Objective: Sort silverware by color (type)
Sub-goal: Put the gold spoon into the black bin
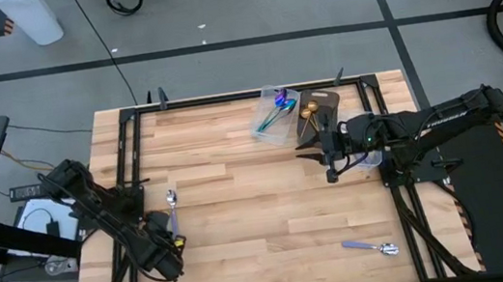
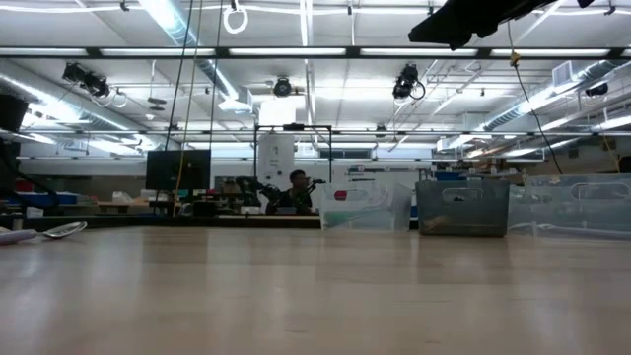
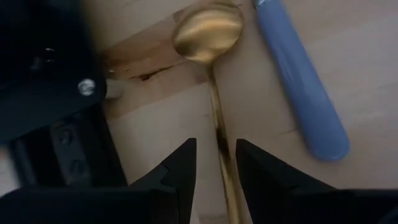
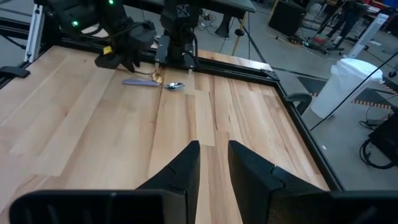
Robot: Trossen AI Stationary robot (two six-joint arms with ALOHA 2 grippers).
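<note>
At the table's near-left, left gripper (image 3: pixel 214 165) low over a slim gold metal spoon (image 3: pixel 208 31), fingers slightly apart astride its handle, grip unclear.
Blue-handled spoon (image 3: pixel 301 81) lies just beside. Right gripper (image 1: pixel 328 155) hovers mid-right, narrowly parted, empty. Far edge: clear plastic tray (image 1: pixel 268 131) holding iridescent spoons (image 1: pixel 274 114), dark bin (image 1: pixel 322 102) with gold spoons (image 1: pixel 309 109).

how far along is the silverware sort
Partly done. A few spoons already lie in the clear tray and the dark bin at the far edge. The left tool straddles a gold spoon beside a blue-handled one. Another spoon waits near the front; the right tool holds nothing.
</note>
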